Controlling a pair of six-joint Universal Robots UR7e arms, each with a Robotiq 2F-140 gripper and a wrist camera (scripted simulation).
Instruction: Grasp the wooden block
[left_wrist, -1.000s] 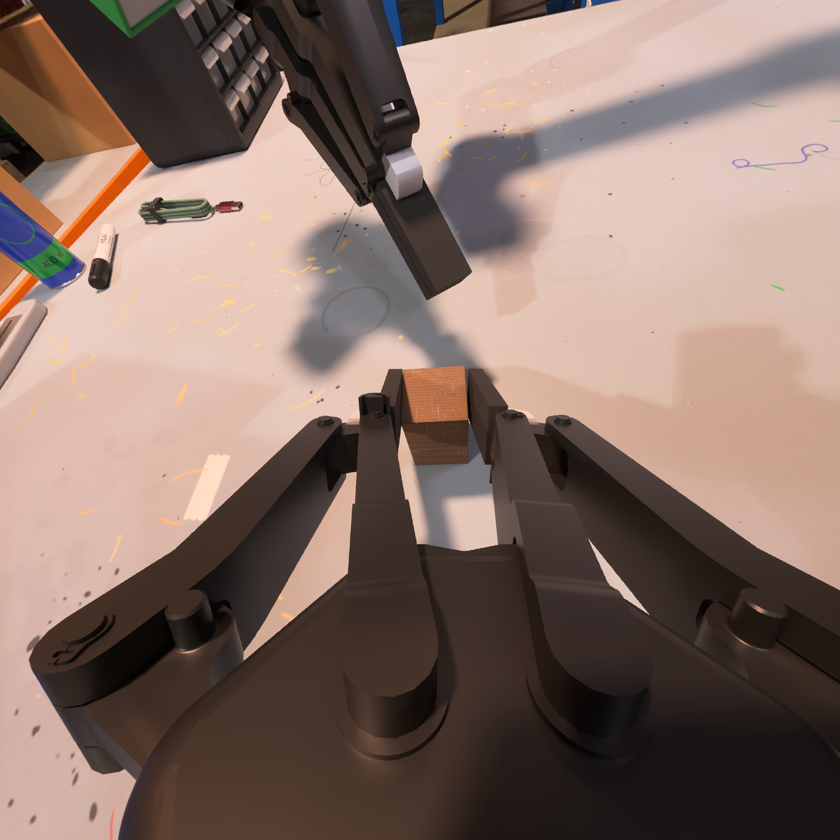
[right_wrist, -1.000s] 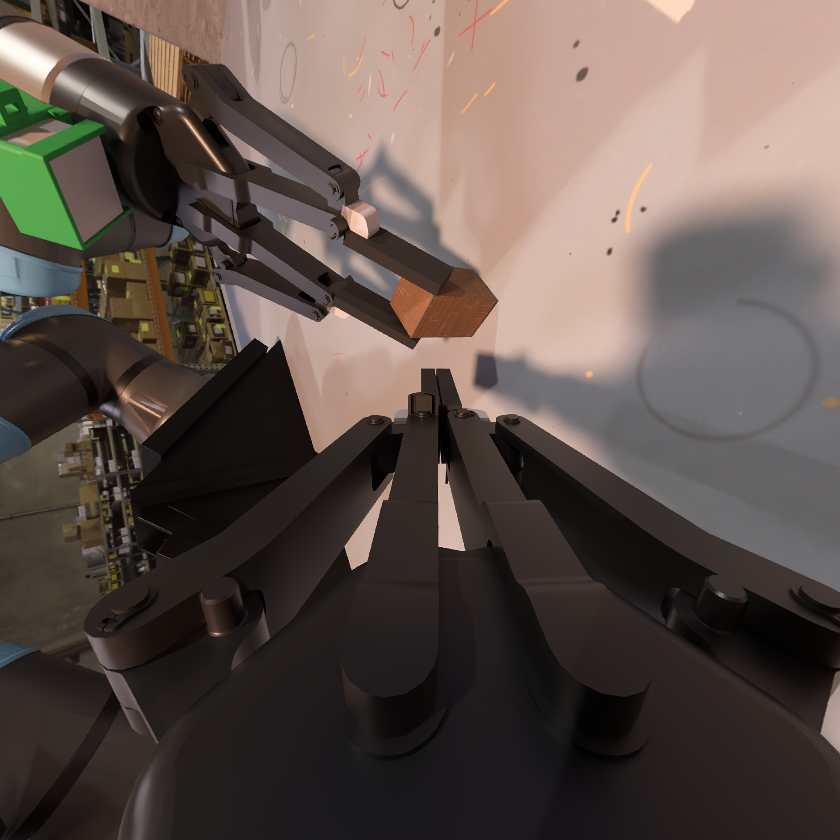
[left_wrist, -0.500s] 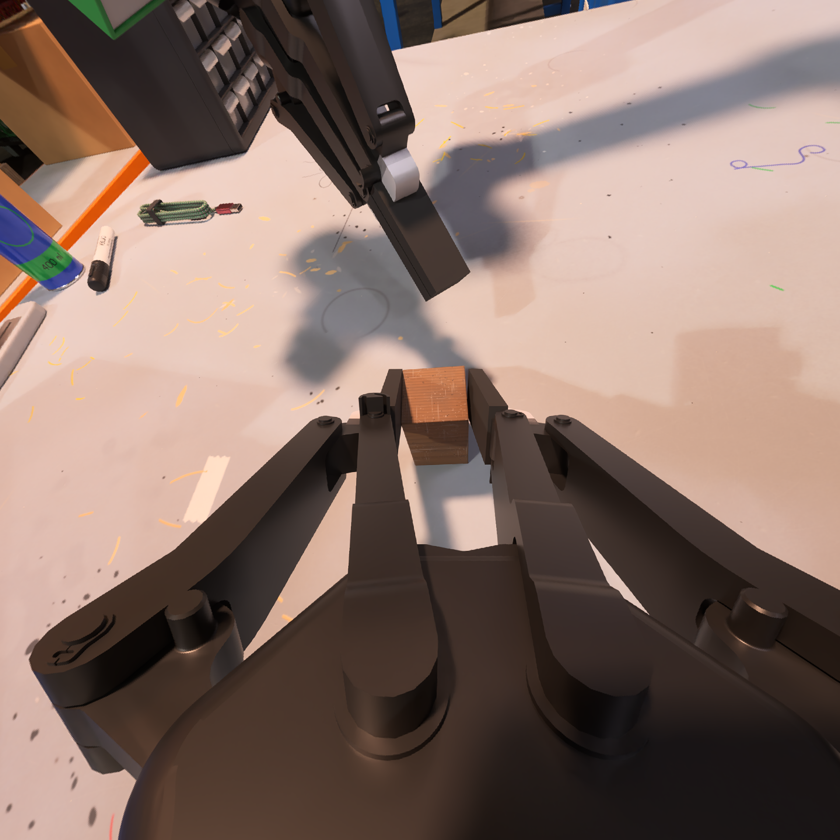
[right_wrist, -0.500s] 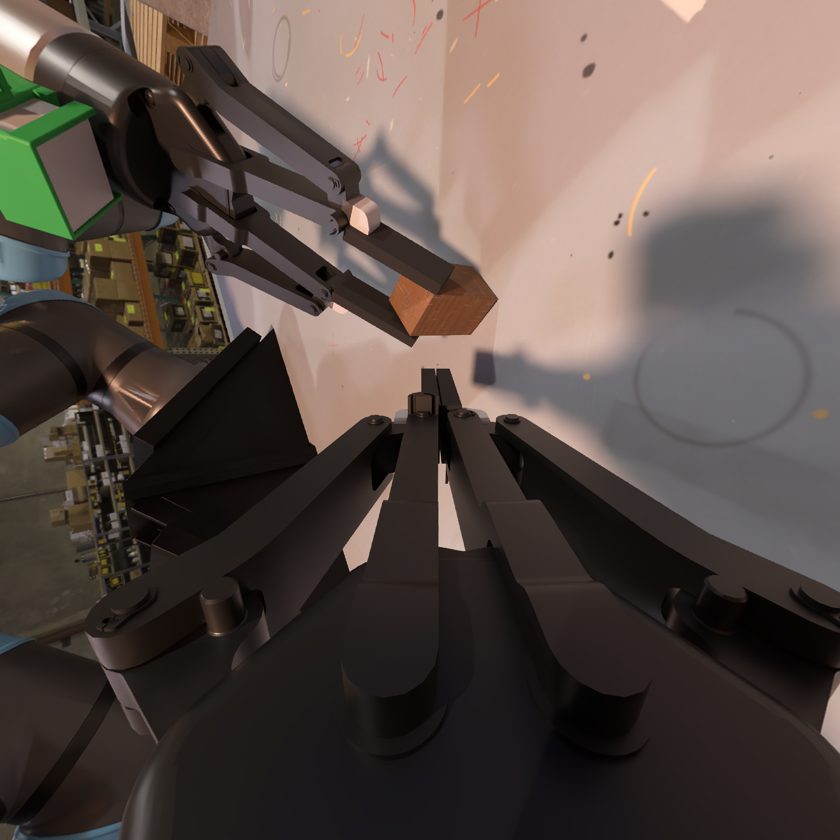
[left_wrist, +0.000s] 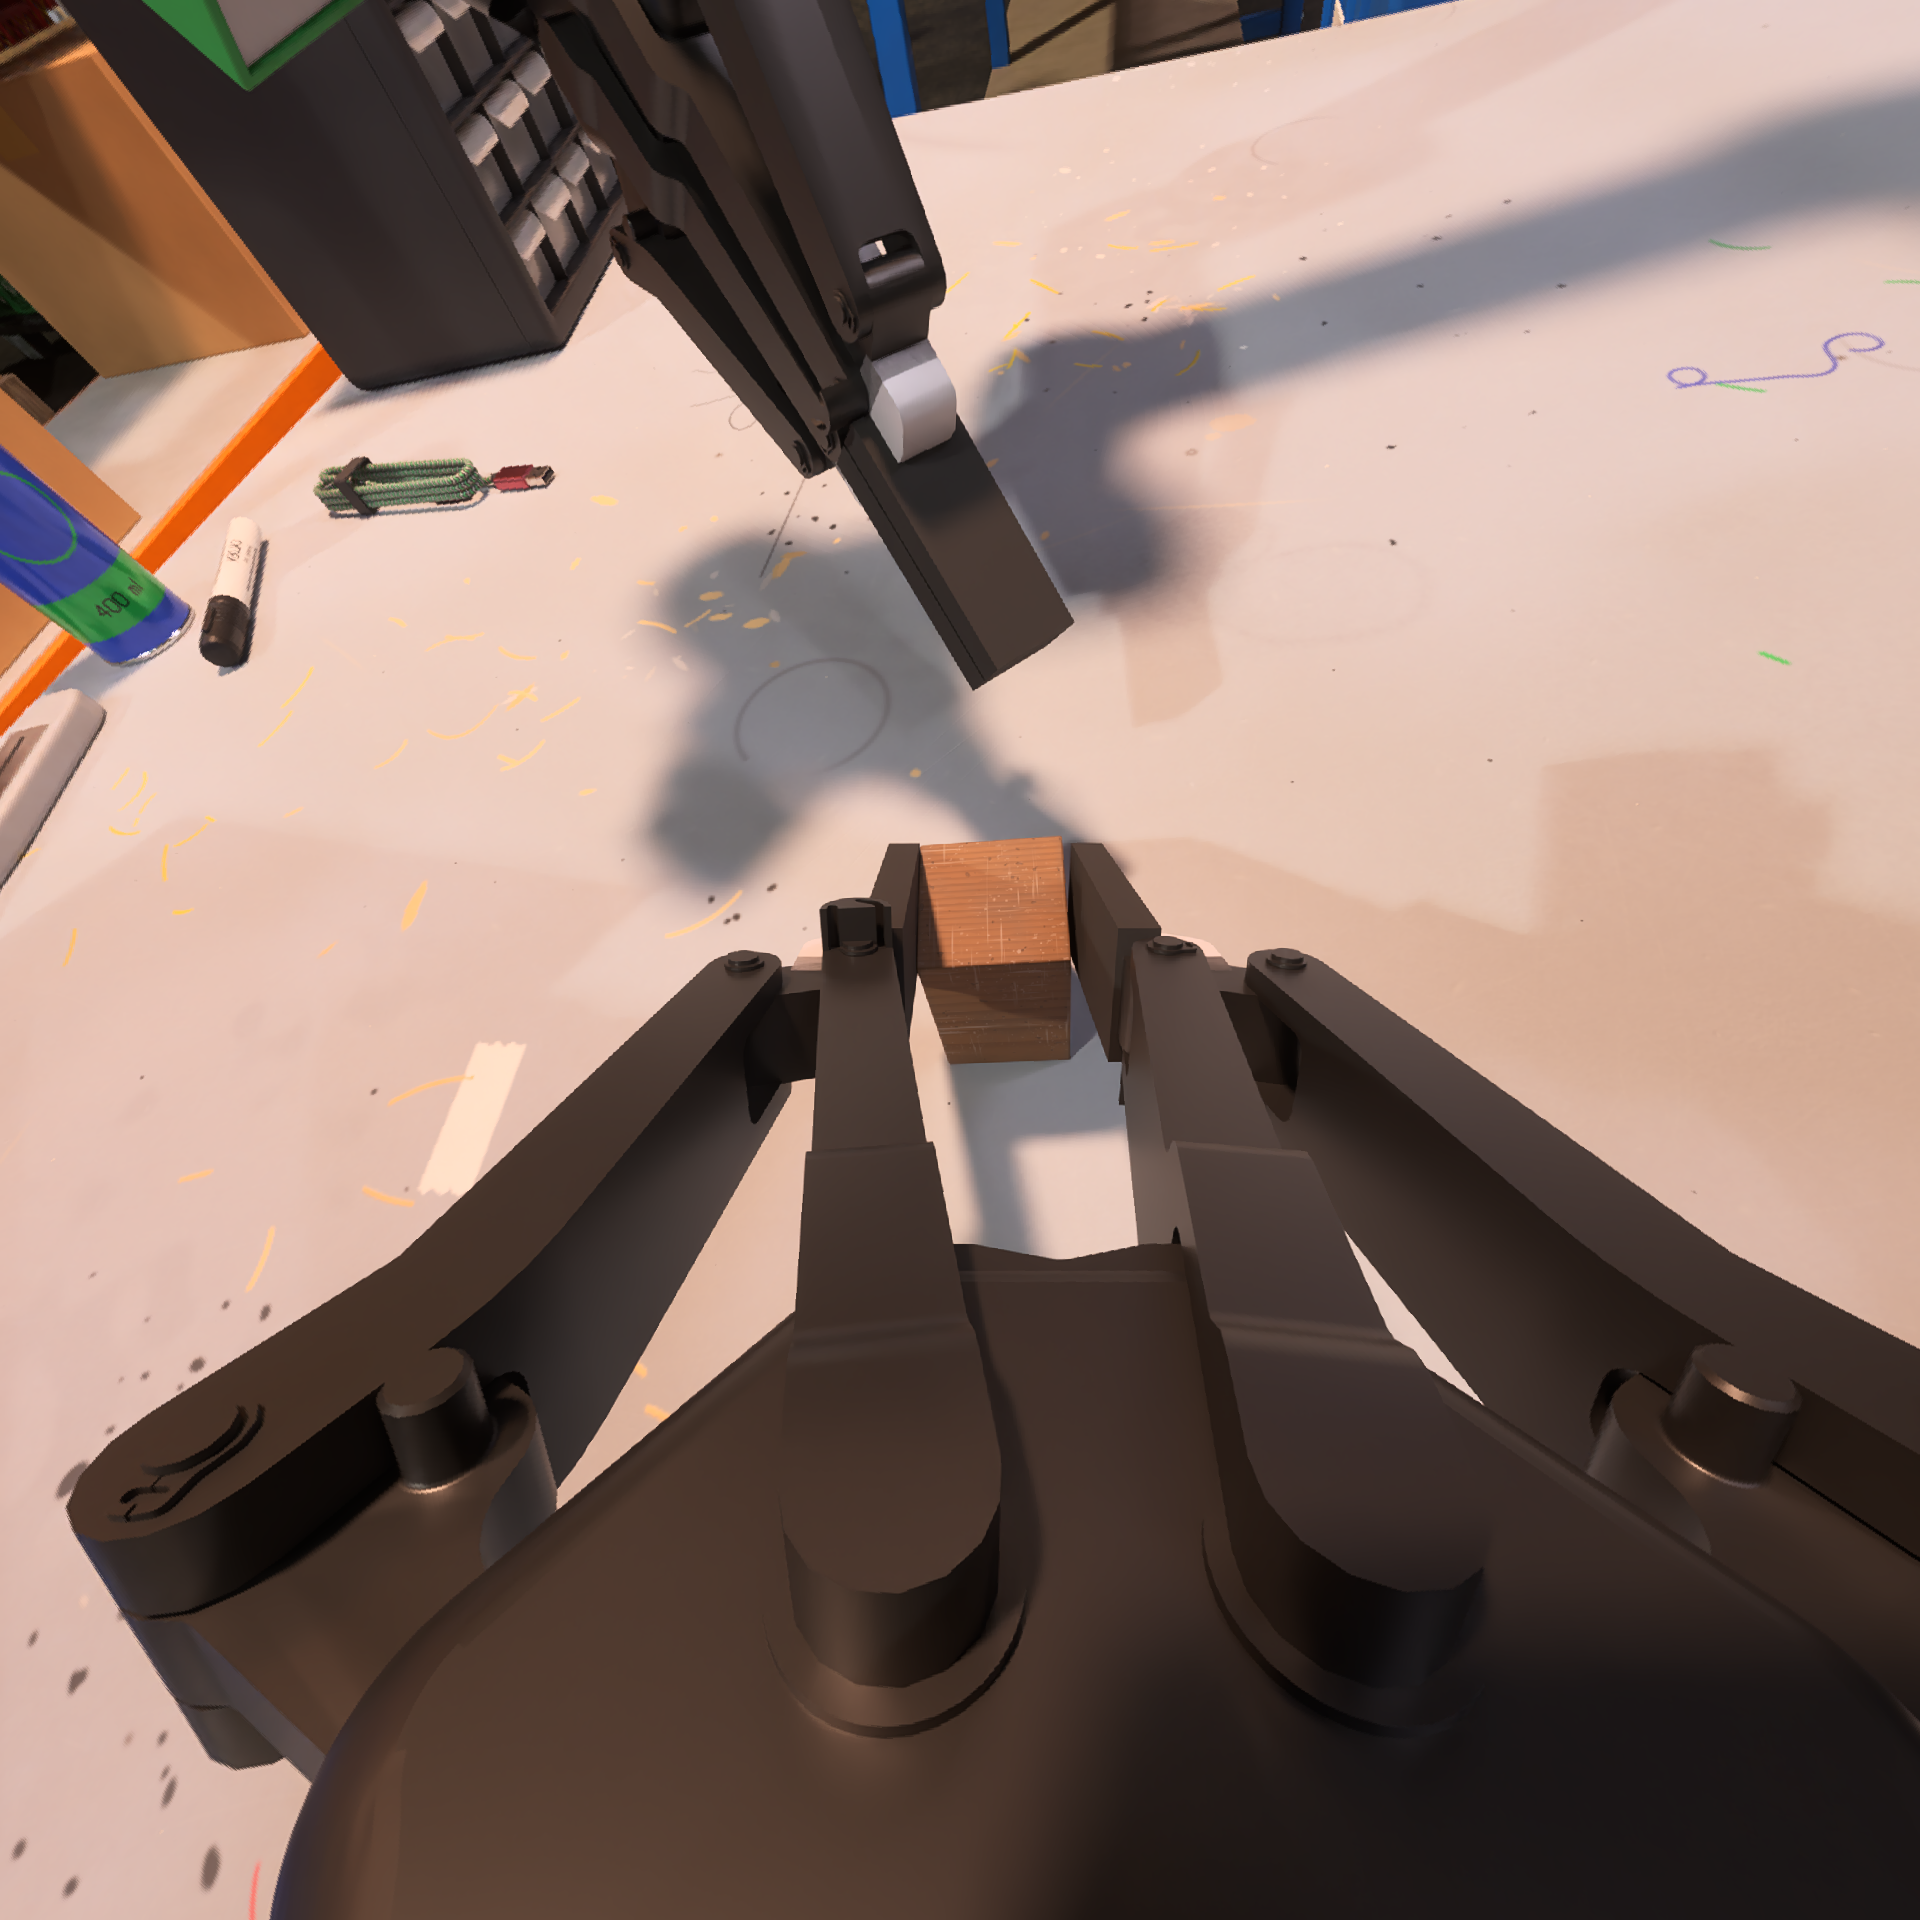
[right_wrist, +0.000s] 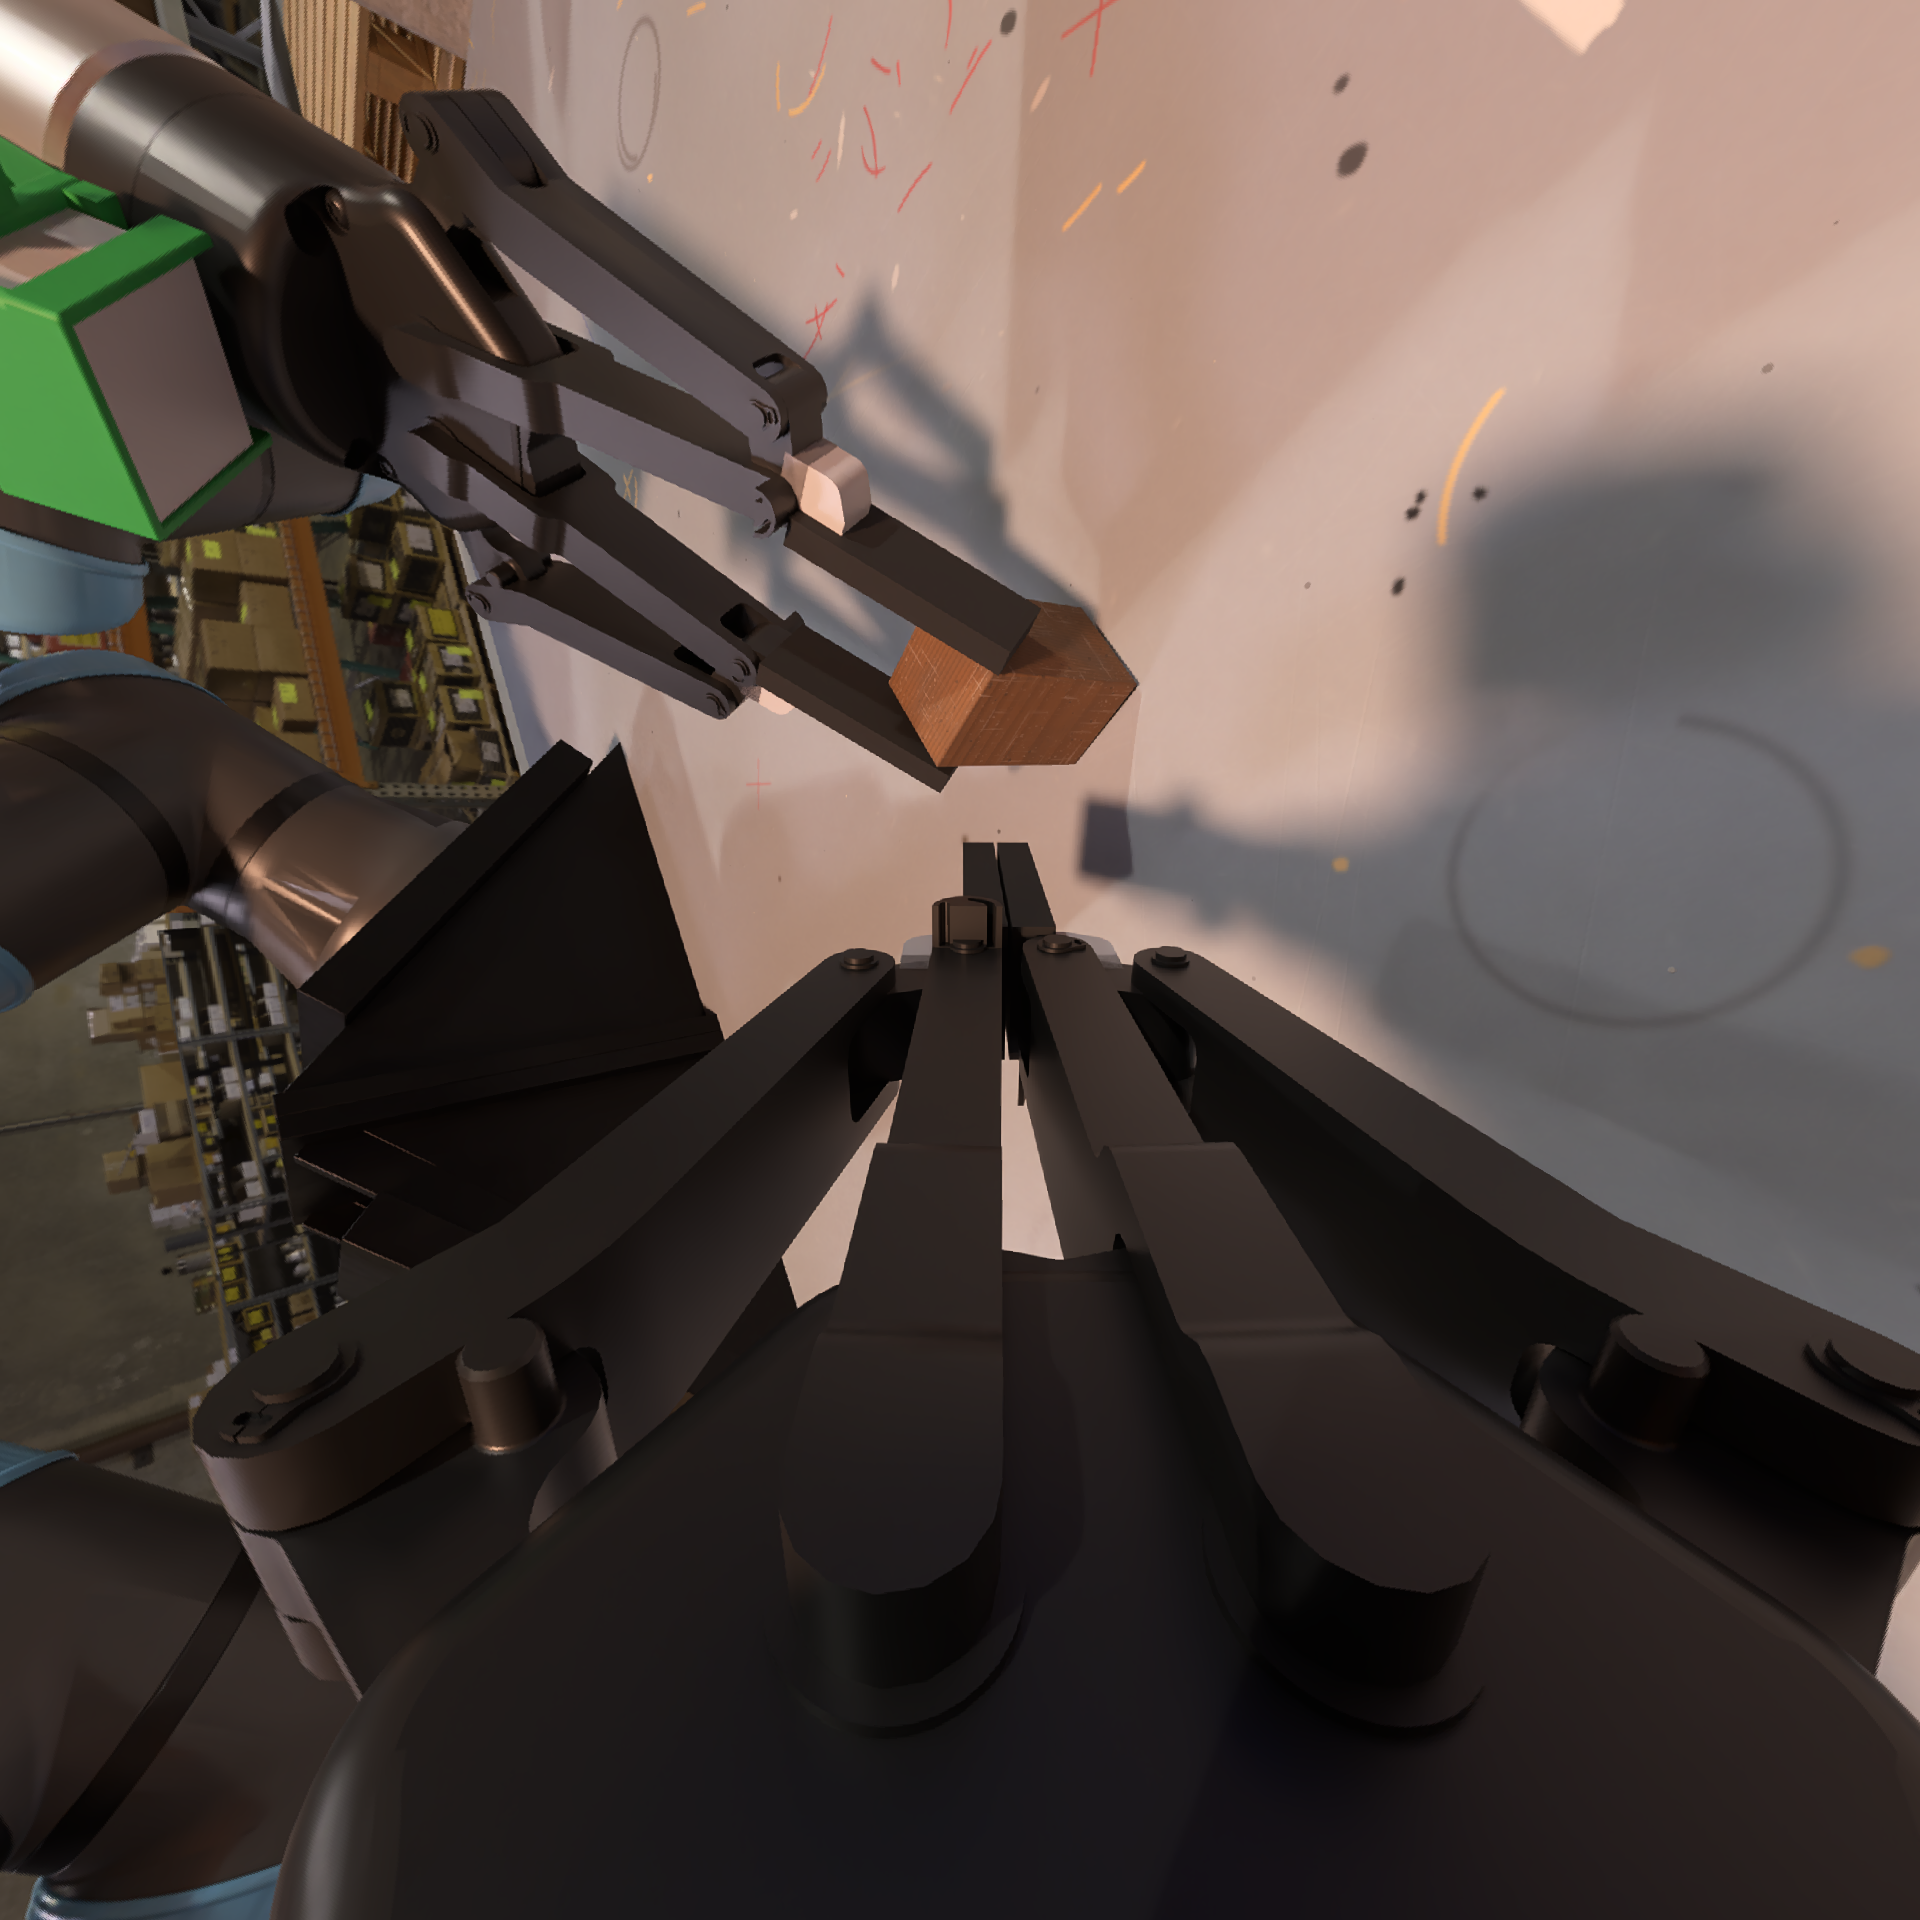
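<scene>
A small brown wooden block (left_wrist: 995, 940) sits between the two fingertips of my left gripper (left_wrist: 995, 878), which is shut on it and holds it above the pale table (left_wrist: 1455, 935); its shadow falls on the table below. In the right wrist view the block (right_wrist: 1013, 694) shows clamped in the left gripper (right_wrist: 977, 675) up and to the left. My right gripper (right_wrist: 1000, 868) is shut and empty, just below the block. It also shows in the left wrist view (left_wrist: 1013, 649), hanging beyond the block.
A black drawer cabinet (left_wrist: 416, 197) stands at the back left. A green coiled cable (left_wrist: 410, 485), a black-and-white marker (left_wrist: 231, 592) and a blue-green can (left_wrist: 73, 582) lie near the orange table edge (left_wrist: 166, 540). A strip of tape (left_wrist: 473, 1117) lies left of my left gripper.
The left gripper keeps hold of the block. The table's objects have slid slightly left in the left wrist view, and the right gripper has shifted a little relative to the block.
</scene>
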